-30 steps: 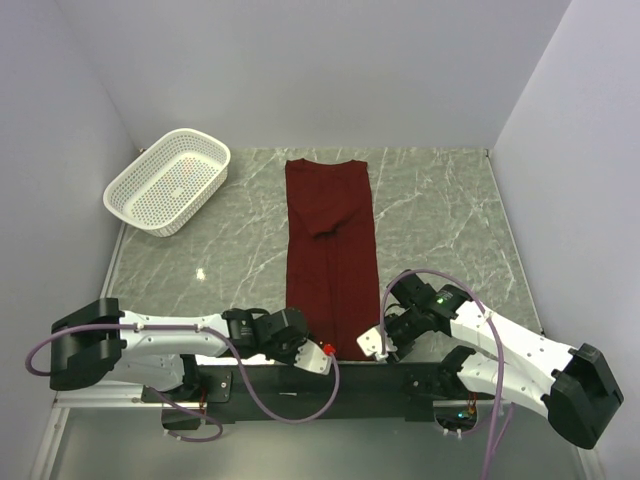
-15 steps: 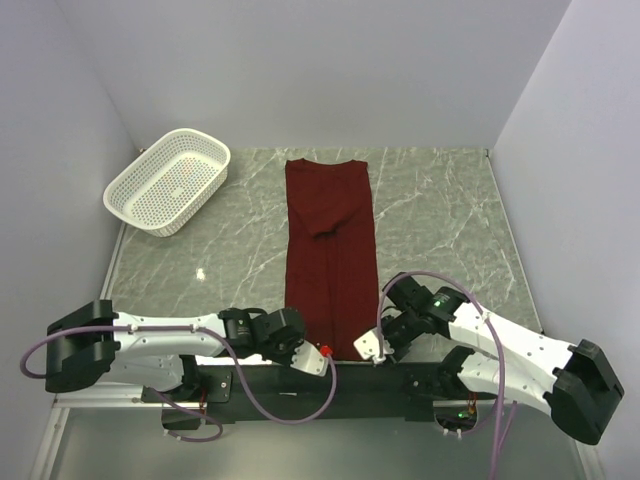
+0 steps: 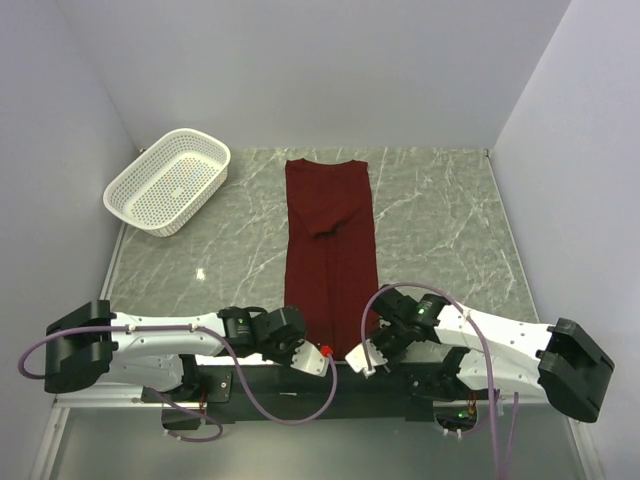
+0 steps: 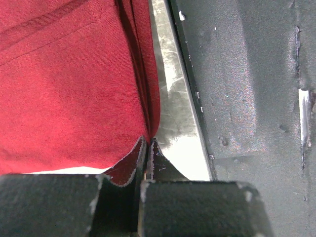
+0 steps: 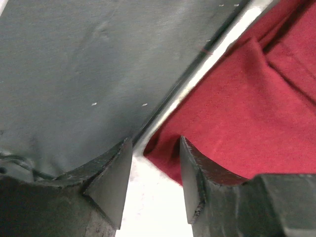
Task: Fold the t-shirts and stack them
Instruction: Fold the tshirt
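Observation:
The maroon t-shirt lies folded into a long narrow strip from the far middle of the table to its near edge. My left gripper is at the strip's near left corner. In the left wrist view the gripper is shut, with the red cloth pinched at its tips. My right gripper is at the near right corner. In the right wrist view the gripper is open, and the corner of the shirt lies between its fingers.
A white perforated basket stands at the far left of the marble table. A metal strip and the dark base mount run along the near edge under both grippers. Walls close the sides.
My right gripper has moved slightly nearer, to the shirt's near right corner. My left gripper has closed at the near left corner.

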### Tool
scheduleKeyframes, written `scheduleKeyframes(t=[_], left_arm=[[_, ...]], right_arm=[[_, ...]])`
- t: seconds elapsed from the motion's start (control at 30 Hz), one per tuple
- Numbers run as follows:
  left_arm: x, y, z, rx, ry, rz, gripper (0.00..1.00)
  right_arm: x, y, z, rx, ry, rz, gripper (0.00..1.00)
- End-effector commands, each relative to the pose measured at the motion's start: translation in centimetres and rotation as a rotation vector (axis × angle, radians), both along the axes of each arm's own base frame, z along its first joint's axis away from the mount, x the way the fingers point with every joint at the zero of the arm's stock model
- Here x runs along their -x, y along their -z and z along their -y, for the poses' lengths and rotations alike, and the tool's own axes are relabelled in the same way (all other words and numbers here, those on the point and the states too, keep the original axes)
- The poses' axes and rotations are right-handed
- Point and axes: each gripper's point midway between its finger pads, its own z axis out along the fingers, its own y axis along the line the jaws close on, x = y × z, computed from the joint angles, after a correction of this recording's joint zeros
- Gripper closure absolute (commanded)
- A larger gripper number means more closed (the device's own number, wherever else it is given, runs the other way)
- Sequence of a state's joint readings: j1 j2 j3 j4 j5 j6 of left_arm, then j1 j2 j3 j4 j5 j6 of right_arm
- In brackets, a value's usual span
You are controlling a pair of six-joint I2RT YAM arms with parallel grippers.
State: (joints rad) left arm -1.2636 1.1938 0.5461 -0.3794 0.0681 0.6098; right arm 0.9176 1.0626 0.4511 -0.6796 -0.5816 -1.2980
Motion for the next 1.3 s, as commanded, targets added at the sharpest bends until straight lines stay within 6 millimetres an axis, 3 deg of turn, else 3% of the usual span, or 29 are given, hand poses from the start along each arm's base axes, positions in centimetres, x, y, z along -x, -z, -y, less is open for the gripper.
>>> scheduleKeyframes(t=[0.0,0.13,0.37,0.57,0.8,0.93,1.1,1.27], left_arm=[[0.1,-1.3,1.6,0.056,0.028,-0.013,0.99],[0.3,-1.3,1.6,0.069,0.022,-0.022,0.99],[0.3,-1.4,1.4,0.074,0.024,-0.015,0.99],[0.2,-1.8,1.3,0.079,0.022,-0.005,0.99],[0.4,-3.0,1.7,0.124,0.017,-0.010,0.99],[0.8,-3.7,2.1,0.159,0.029,-0.026,1.00],[1.2,-4.4,3.3,0.200,0.050,-0.063,1.00],[-1.0,-6.5,3.9,0.282,-0.004,-0.056,1.00]], right_arm=[[-0.8,0.4,-0.6,0.011,0.027,0.028,0.51],[-1.4,1.1,-0.4,0.040,0.047,0.048,0.57],[-1.8,1.3,-0.2,0.046,0.061,0.075,0.75],[-1.7,0.4,-0.5,0.015,0.047,0.077,1.00],[-1.2,-2.9,-1.8,-0.079,0.090,-0.018,1.00],[-2.1,-6.0,-1.4,-0.165,0.164,-0.084,1.00],[-3.1,-7.5,-1.3,-0.208,0.259,-0.152,1.00],[-5.4,-9.6,-1.9,-0.269,0.390,-0.211,1.00]])
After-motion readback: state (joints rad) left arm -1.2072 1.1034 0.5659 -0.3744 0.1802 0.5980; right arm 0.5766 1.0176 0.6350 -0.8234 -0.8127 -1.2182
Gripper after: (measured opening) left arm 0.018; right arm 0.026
